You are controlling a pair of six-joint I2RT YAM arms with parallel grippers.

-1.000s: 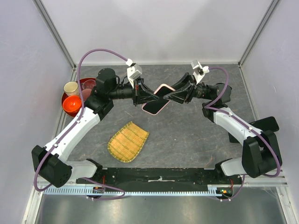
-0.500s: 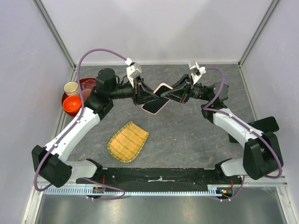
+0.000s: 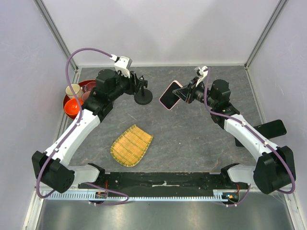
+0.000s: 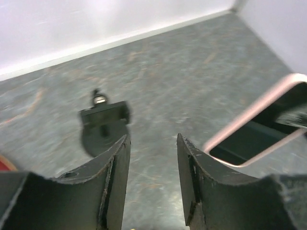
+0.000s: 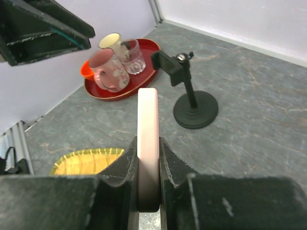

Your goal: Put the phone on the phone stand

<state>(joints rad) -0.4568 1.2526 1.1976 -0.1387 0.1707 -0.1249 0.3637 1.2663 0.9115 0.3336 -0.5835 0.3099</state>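
Note:
The phone (image 3: 169,96), black-screened with a pale pink rim, hangs above the table at mid-back, and my right gripper (image 3: 184,94) is shut on its right end. In the right wrist view the phone's pink edge (image 5: 147,120) stands upright, pinched between both fingers of the right gripper (image 5: 147,143). The phone stand (image 3: 143,97), with a black disc base, thin post and top clamp, stands on the table just left of the phone; it is the phone stand (image 5: 193,109) beyond the phone. My left gripper (image 3: 137,83) is open and empty beside the stand's clamp. In its own view the left gripper (image 4: 152,143) sees the stand (image 4: 103,128) and phone (image 4: 261,127).
A red tray (image 3: 70,100) at far left holds cups and an orange bowl (image 3: 73,107). A yellow bamboo mat (image 3: 131,144) lies in front of the left arm. A flat black object (image 3: 269,128) lies by the right wall.
My left gripper let go of the phone, opened and drew back to the left. The right gripper now holds the phone alone, further right. The stand has come into sight.

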